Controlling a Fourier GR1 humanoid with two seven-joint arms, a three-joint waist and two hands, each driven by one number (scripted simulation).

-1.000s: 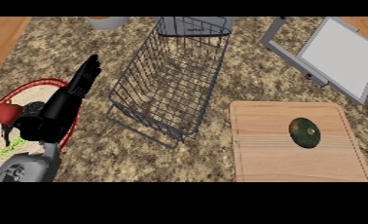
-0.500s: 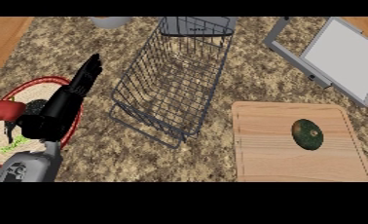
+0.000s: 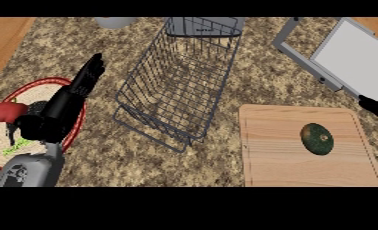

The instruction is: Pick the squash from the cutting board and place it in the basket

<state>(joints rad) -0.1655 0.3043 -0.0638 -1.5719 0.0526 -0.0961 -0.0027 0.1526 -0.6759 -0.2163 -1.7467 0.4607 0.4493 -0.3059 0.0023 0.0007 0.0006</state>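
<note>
While the left hand (image 3: pixel 83 81) stands over the left part of the table (image 3: pixel 66 44) with its fingers straight and close together, holding nothing, the squash (image 3: pixel 316 138) lies on the cutting board (image 3: pixel 273 149), well apart from that hand and far to its right. The squash is dark green, oval, and rests on its side in the right half of the board, clear of the board's edges. The wire basket (image 3: pixel 181 84) sits between the left hand and the cutting board, just to the right of the hand's fingertips; nothing shows inside it. Its near corner is close to the board's upper left corner, though contact cannot be confirmed. Below the left hand, a red-rimmed plate (image 3: pixel 33 90) lies partly under the forearm, with a red item (image 3: pixel 9 110) on it at the left edge. At the right edge of the view, above the board, a small black tip (image 3: pixel 368 104) shows; it may be the right hand, and its finger state cannot be told. A grey framed panel (image 3: pixel 347 56) lies beyond the board.
</note>
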